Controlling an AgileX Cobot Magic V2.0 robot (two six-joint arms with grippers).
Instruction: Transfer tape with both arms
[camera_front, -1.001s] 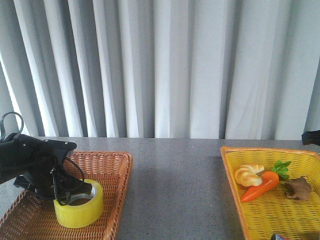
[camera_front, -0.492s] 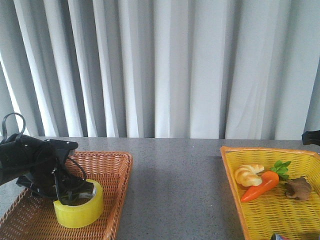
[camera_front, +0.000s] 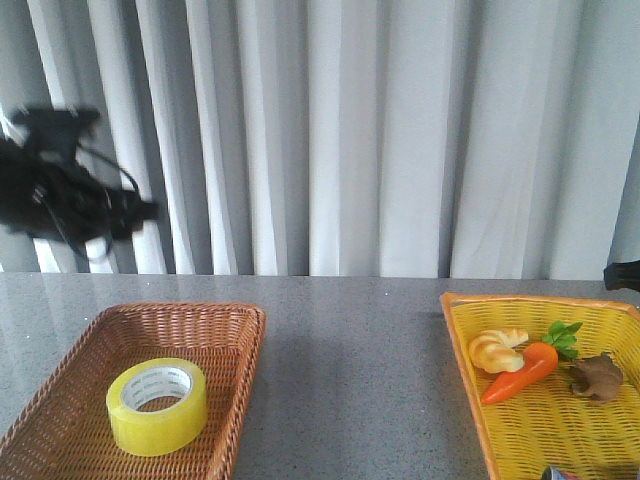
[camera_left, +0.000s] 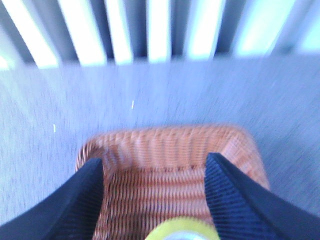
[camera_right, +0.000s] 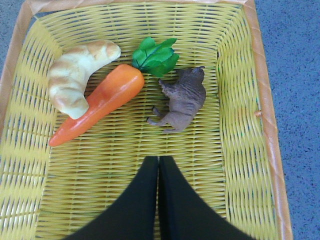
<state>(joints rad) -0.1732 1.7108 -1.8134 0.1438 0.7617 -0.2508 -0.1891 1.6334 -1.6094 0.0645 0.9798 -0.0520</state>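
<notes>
High above the brown basket (camera_front: 215, 330), the left gripper (camera_left: 155, 200) is seen spread wide and empty while the tape (camera_front: 157, 406) lies inside it, the right gripper (camera_right: 158, 172) pinched closed over the yellow basket (camera_right: 260, 100); a hurried re-approach risks another missed grasp.
</notes>
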